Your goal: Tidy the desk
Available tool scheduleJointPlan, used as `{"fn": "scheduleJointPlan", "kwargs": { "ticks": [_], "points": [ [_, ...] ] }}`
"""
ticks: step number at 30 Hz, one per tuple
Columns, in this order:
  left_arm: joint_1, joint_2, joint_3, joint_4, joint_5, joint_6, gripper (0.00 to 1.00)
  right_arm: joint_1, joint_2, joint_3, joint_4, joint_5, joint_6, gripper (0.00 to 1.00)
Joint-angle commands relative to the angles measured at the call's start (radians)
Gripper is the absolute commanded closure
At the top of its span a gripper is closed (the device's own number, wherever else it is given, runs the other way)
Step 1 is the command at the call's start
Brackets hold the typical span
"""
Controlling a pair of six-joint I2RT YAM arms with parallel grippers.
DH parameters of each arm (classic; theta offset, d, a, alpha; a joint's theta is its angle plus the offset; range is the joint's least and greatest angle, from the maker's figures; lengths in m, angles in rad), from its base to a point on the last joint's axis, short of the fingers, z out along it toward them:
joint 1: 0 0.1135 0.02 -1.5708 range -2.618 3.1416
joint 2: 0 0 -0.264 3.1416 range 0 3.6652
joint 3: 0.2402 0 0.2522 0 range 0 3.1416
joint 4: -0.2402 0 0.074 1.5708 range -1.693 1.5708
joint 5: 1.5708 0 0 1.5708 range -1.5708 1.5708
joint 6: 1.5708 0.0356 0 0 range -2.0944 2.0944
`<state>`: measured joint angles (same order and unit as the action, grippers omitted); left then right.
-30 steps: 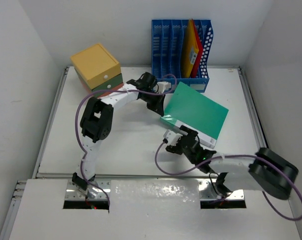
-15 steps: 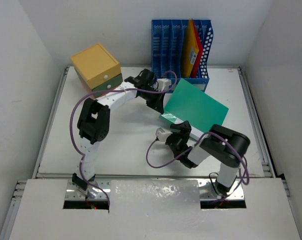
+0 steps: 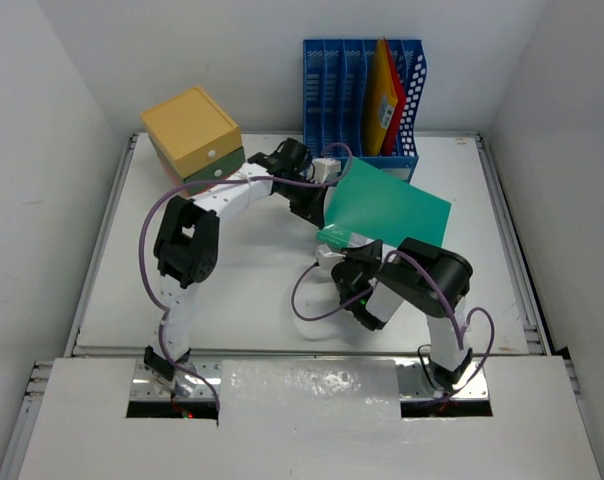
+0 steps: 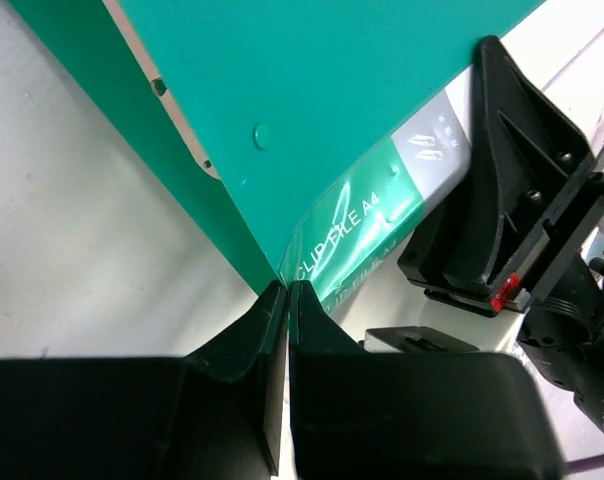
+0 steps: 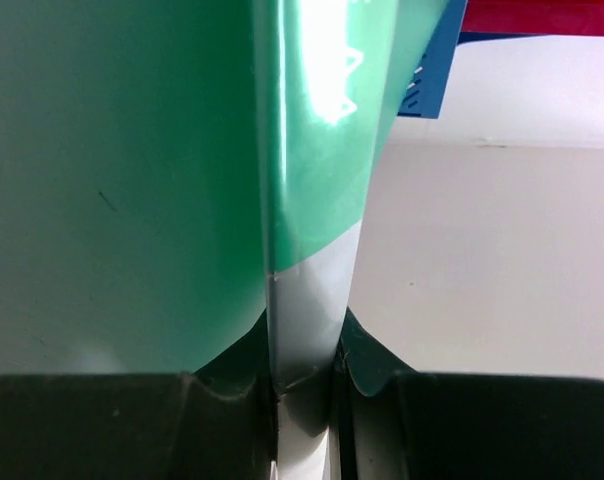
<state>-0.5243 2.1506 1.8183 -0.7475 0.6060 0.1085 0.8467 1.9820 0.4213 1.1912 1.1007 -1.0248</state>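
Observation:
A green clip file (image 3: 392,210) stands tilted above the white desk (image 3: 242,280), its left edge raised. My left gripper (image 3: 320,212) is shut on the file's left corner; in the left wrist view the closed tips (image 4: 287,288) pinch the thin green cover (image 4: 332,100). My right gripper (image 3: 344,252) reaches up from the near side. Its jaws (image 5: 304,365) are shut on the file's white and green spine (image 5: 307,250), which fills the gap between them. The right gripper's black body (image 4: 502,200) shows close by in the left wrist view.
A blue slotted file rack (image 3: 342,90) stands at the back wall with yellow and red folders (image 3: 387,100) in its right slots. A yellow, green and orange drawer box (image 3: 192,130) sits at the back left. White walls enclose the desk.
The right arm folded in to the left, and its gripper went from open to shut on the file's near spine. The file tipped up slightly. The left gripper stayed shut.

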Motion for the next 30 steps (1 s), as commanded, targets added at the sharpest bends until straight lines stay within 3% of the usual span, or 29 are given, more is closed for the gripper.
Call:
{"fn": "scheduleJointPlan", "kwargs": {
  "ticks": [1,2,4,6,7,8,9,14,19,26,30],
  "points": [
    [-0.002,-0.06,0.029,-0.003,-0.025,0.059,1.0,0.012,-0.061,0.013,-0.01,0.068,-0.009,1.0],
    [-0.002,-0.061,0.033,-0.012,-0.034,0.066,0.99,0.017,-0.074,0.01,-0.027,0.074,-0.001,1.0],
    [0.0,-0.072,0.045,-0.045,-0.06,0.094,0.84,0.037,-0.12,-0.001,-0.1,0.083,0.032,1.0],
    [-0.002,-0.104,0.045,-0.058,-0.083,0.114,0.58,0.066,-0.178,-0.004,-0.213,0.085,0.09,1.0],
    [0.0,-0.119,0.044,-0.058,-0.092,0.12,0.4,0.075,-0.201,-0.004,-0.26,0.082,0.116,1.0],
    [0.001,-0.148,0.044,-0.058,-0.103,0.128,0.07,0.086,-0.224,0.0,-0.313,0.073,0.182,1.0],
    [0.001,-0.165,0.045,-0.058,-0.126,0.129,0.0,0.103,-0.276,0.007,-0.437,0.062,0.222,1.0],
    [0.036,-0.268,0.079,-0.053,-0.169,0.122,0.0,0.123,-0.425,0.039,-0.81,-0.08,0.49,1.0],
    [0.144,-0.362,0.105,-0.026,-0.172,0.08,0.0,0.149,-0.575,0.054,-0.939,-0.151,0.548,1.0],
    [0.291,-0.477,0.085,-0.012,-0.161,0.083,0.0,0.155,-0.869,0.169,-1.12,-0.48,0.666,1.0],
    [0.355,-0.529,0.065,-0.015,-0.167,0.097,0.0,0.153,-0.963,0.241,-1.153,-0.573,0.692,1.0]
  ]
}}
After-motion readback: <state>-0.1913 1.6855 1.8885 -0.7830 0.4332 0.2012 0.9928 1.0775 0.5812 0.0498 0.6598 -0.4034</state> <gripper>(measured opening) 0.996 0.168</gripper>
